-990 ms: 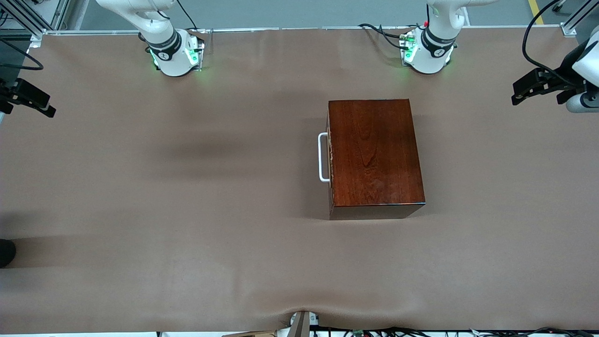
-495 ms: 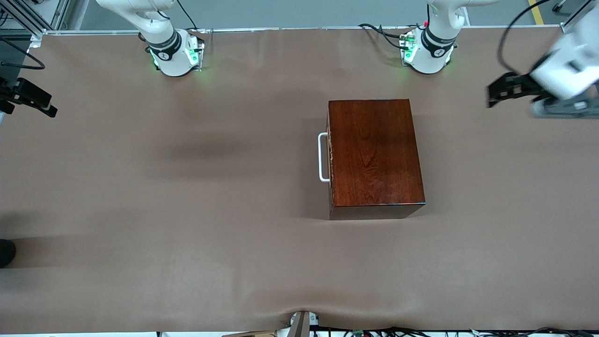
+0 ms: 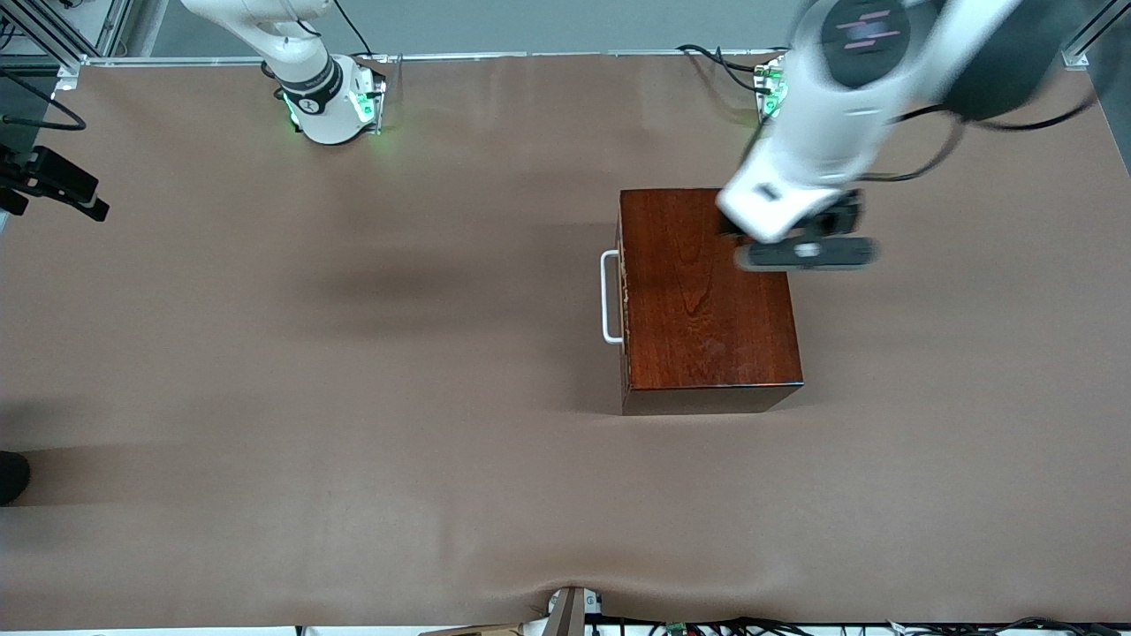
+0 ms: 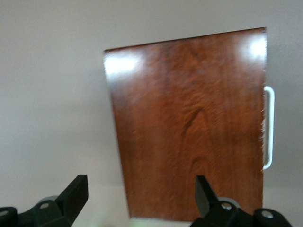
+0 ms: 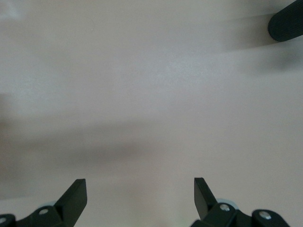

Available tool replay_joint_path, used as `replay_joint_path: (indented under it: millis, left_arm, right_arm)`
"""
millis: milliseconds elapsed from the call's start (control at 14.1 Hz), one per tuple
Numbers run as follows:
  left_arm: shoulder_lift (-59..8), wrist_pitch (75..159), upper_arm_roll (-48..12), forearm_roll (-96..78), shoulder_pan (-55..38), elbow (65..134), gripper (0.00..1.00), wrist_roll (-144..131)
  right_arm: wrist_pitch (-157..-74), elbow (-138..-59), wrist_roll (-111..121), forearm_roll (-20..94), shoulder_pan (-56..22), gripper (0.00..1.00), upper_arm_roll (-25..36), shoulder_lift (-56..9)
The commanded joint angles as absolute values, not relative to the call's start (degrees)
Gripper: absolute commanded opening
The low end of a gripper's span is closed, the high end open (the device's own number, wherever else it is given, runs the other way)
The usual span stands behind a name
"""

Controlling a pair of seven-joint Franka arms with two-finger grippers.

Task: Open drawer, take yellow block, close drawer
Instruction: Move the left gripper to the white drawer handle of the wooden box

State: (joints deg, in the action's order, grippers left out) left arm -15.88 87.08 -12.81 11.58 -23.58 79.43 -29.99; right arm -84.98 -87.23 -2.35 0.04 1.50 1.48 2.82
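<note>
The dark reddish-brown wooden box (image 3: 707,300) stands mid-table. Its drawer (image 3: 624,305) is shut and faces the right arm's end of the table, with the white loop handle (image 3: 610,297) on its front. The yellow block is hidden. My left gripper (image 3: 791,231) hangs open over the box's top, at the corner close to the left arm's base; in the left wrist view its fingers (image 4: 75,191) straddle the box's edge (image 4: 189,127) with nothing between them. My right gripper (image 3: 66,187) waits at the right arm's end of the table, open and empty (image 5: 140,191).
A brown cloth (image 3: 353,397) covers the whole table. The arm bases (image 3: 331,102) stand along the edge farthest from the front camera. A dark rounded object (image 3: 11,477) pokes in at the right arm's end, also in the right wrist view (image 5: 286,23).
The left arm has swung in from the left arm's end of the table to hang over the wooden box. The right gripper and the box have stayed put.
</note>
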Motion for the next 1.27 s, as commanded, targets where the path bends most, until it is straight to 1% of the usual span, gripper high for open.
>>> replay_joint_path:
  millis: [0,283,566,778,919,1061,1202]
  left_arm:
    - [-23.53,88.06,-11.78,14.94,-31.00,73.05,1.00,-32.16]
    - [-31.97,93.16,-10.29,17.14,-37.52,68.65,1.00,-44.10]
    - [-39.71,95.62,-5.37,17.05,-45.24,61.10,1.00,-53.14]
    - [-42.44,101.32,-3.17,16.96,-47.90,60.82,1.00,-60.97]
    - [-45.34,102.13,-2.90,17.05,-48.86,60.82,1.00,-65.98]
    - [-45.88,102.04,-0.63,17.05,-51.40,61.34,1.00,-70.91]
    - [-46.84,101.60,-0.35,17.05,-51.94,61.44,1.00,-71.19]
  right_arm:
    - [-84.29,-86.04,-2.20,1.23,2.11,1.00,1.23,2.46]
    - [-84.29,-86.04,-2.20,1.23,2.20,1.00,1.23,2.37]
    - [-84.29,-86.04,-2.20,1.23,2.11,1.00,1.23,2.46]
    - [-84.29,-86.04,-2.20,1.23,2.11,1.00,1.23,2.46]
    - [-84.29,-86.04,-2.20,1.23,2.11,1.00,1.23,2.46]
    - [-84.29,-86.04,-2.20,1.23,2.11,1.00,1.23,2.37]
    - [-84.29,-86.04,-2.20,1.23,2.20,1.00,1.23,2.46]
